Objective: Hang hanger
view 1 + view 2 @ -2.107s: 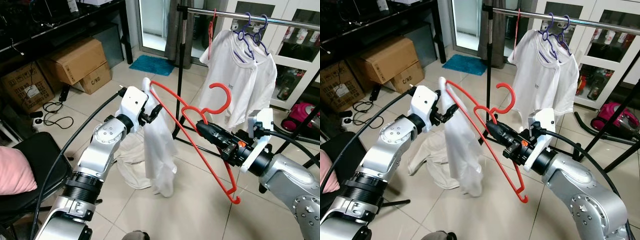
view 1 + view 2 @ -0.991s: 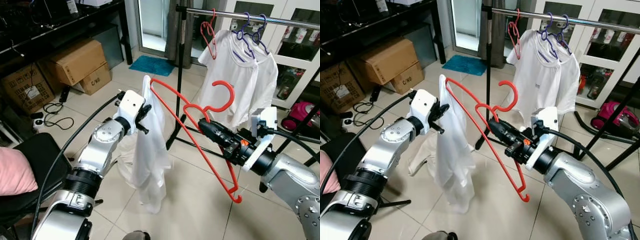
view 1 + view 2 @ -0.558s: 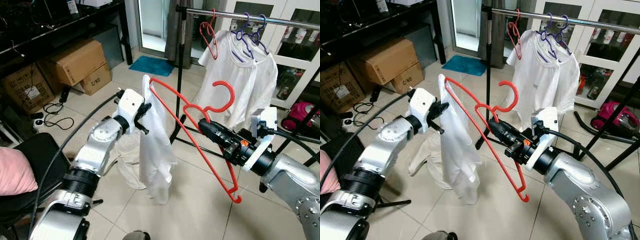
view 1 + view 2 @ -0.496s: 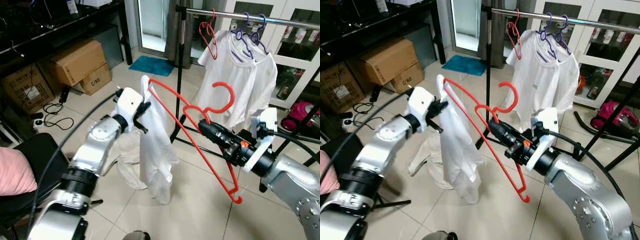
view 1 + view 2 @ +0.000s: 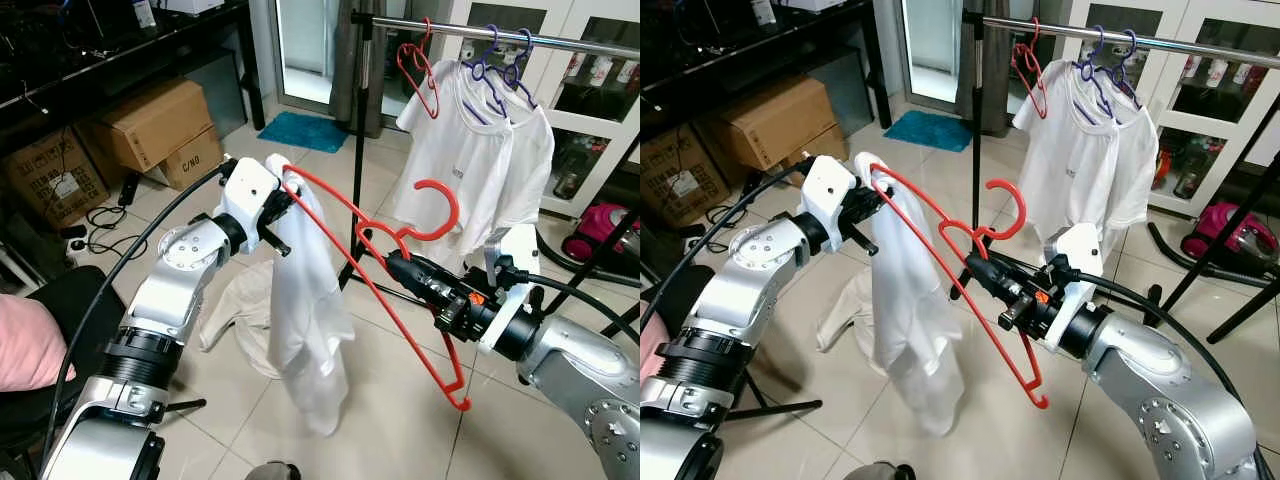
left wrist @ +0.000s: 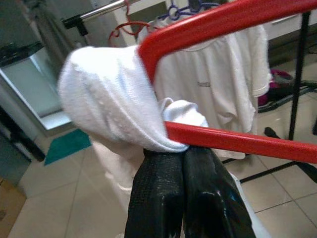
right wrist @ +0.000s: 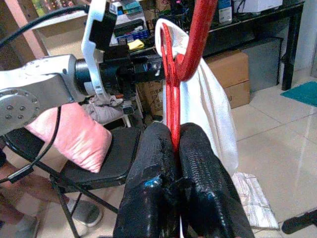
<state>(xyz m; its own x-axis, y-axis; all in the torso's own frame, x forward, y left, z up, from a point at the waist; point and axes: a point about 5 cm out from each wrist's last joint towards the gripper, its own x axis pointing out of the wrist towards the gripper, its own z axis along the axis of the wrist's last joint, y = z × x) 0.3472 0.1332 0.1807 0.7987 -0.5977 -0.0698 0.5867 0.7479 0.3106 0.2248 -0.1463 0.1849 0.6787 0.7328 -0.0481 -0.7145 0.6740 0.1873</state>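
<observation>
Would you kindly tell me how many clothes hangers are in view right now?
4. One large red hanger is held by the right pincer, its far end at the left pincer. An empty red hanger and two purple hangers are on the rail. More may be hidden.

Two red hangers [image 5: 400, 290], two purple hangers [image 5: 505, 60], three white shirts [image 5: 305, 330], three cardboard boxes [image 5: 155, 125]

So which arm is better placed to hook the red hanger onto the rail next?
Likely the right. The right gripper is shut on the red hanger just below its hook, nearer the rail. The left gripper pinches the white shirt at the hanger's far end.
</observation>
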